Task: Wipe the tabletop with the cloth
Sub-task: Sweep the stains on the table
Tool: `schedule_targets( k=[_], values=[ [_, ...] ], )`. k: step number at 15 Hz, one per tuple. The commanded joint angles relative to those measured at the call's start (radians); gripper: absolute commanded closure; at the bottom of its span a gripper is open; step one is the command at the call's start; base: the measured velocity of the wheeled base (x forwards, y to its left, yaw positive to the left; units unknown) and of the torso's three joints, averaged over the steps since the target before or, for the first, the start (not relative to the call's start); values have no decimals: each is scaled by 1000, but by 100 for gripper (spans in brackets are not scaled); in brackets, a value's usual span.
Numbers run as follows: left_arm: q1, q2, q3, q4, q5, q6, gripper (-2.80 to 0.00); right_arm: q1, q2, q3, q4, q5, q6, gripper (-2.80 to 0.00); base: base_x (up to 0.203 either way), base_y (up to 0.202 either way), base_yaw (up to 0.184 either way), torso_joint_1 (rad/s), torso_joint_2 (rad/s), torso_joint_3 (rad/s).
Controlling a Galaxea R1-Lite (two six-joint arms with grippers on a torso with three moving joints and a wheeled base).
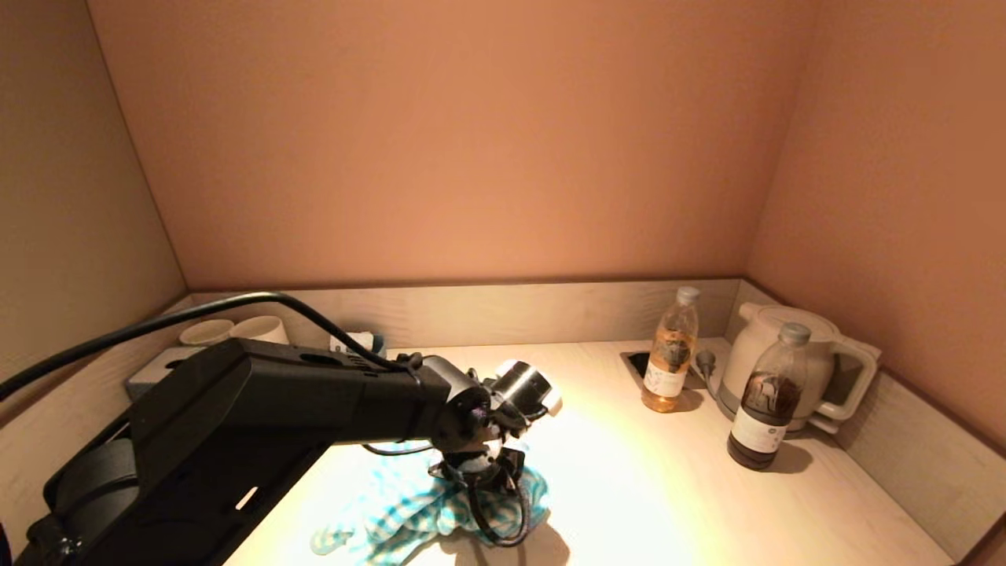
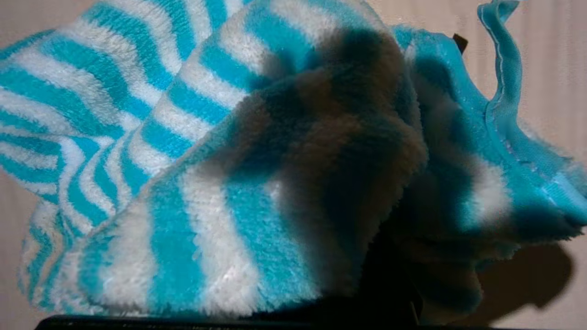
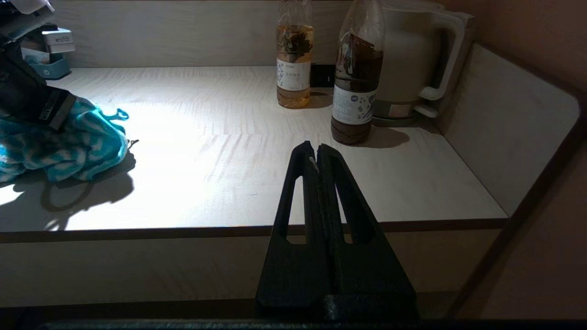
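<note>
Head view | left pincer (image 1: 477,472) is set directly on the bunched striped cloth (image 1: 409,511), near front-left of counter (image 1: 629,472); grip state cannot be told | right pincer (image 3: 316,153) clenched, empty, parked off the front edge | unwiped surface is judged to lie rightward.

The room is dim and warm-toned, with one hard pool of light on the pale worktop (image 1: 629,472) that glares nearly white beside the striped cloth (image 1: 409,511) and falls off quickly to the walls. The two bottles and the kettle (image 1: 786,362) cast short dark shadows, and the cloth throws a sharp-edged one toward the front edge. Close up, the cloth's fibres are crisp but half sunk in shadow.
</note>
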Motion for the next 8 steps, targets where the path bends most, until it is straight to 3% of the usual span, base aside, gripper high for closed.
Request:
schedule_targets(
  k=[1, 5, 8],
  values=[
    [27, 41, -38, 41, 3, -21, 0, 0, 1, 0, 0, 1, 0, 0, 0, 0, 0, 0, 0, 0],
    [117, 7, -50, 153, 5, -120, 0, 0, 1, 0, 0, 1, 0, 0, 0, 0, 0, 0, 0, 0],
    [156, -54, 39, 180, 7, -151, 0, 0, 1, 0, 0, 1, 1, 0, 0, 0, 0, 0, 0, 0]
  ],
)
